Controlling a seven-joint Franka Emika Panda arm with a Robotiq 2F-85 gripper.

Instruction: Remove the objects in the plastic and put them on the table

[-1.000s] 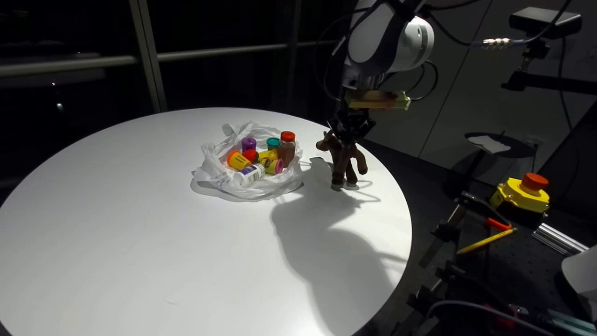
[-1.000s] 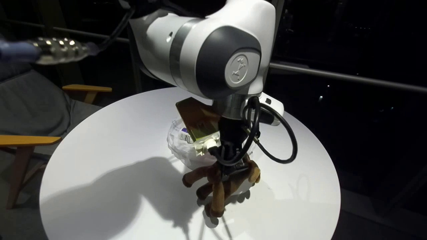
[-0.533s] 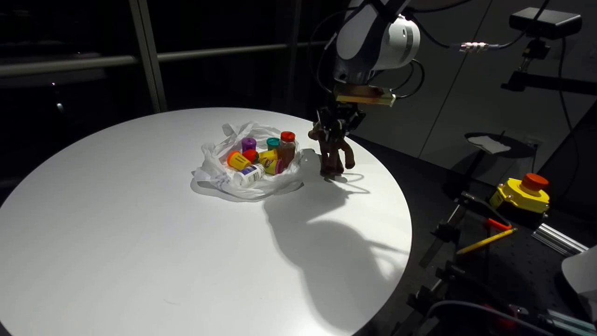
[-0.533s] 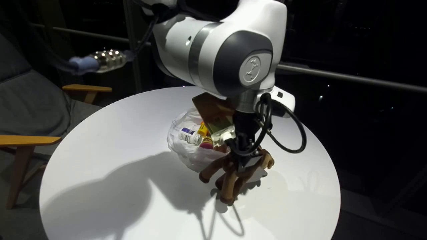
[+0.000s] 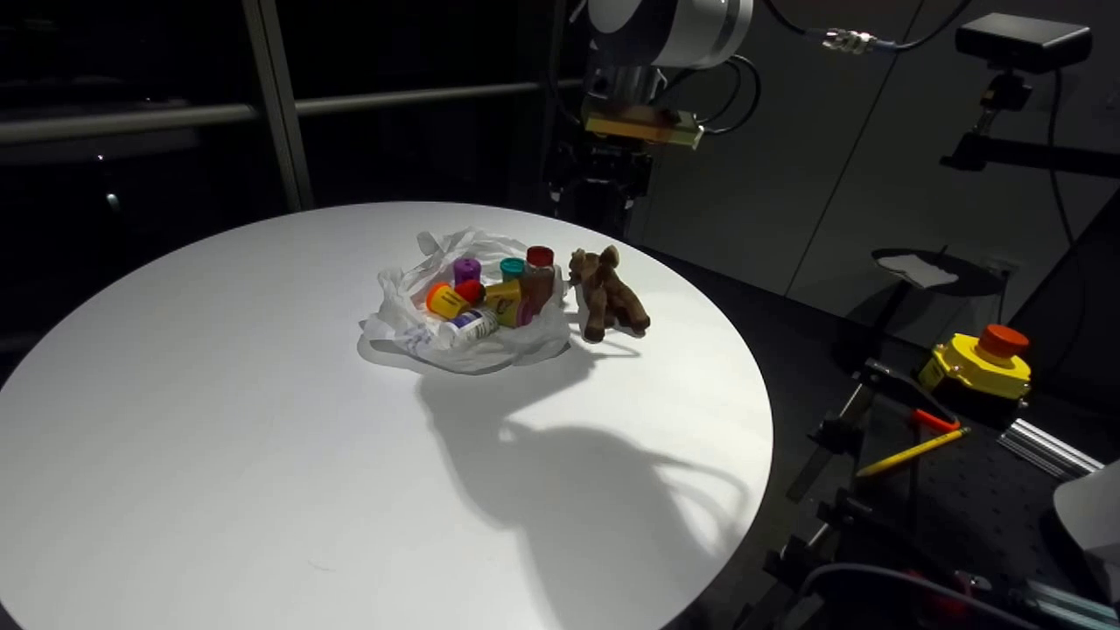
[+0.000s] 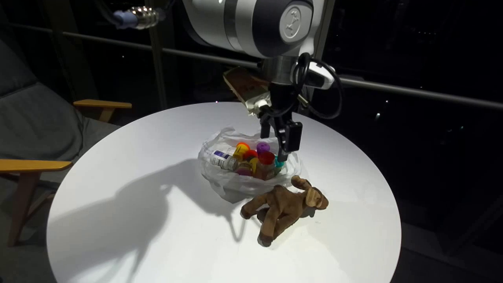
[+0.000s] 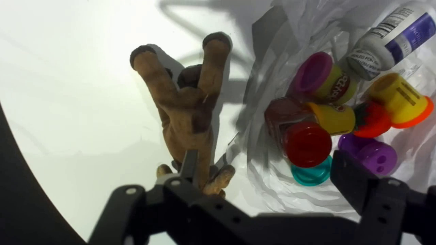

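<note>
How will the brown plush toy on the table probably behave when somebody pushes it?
The brown plush toy would likely bend, as its body looks like stuffed cloth. It probably slides rather than rolls, since its legs splay over the table.

1 brown plush toy (image 6: pixel 287 204) lies on the white table (image 5: pixel 219 394), just beside the crumpled bag (image 5: pixel 401 317) holding colorful objects (image 7: pixel 333 119).

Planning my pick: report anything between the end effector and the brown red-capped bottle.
Nothing visible: the black end effector hangs higher, and nothing lies over the brown red-capped bottle in the white plastic bag.
</note>
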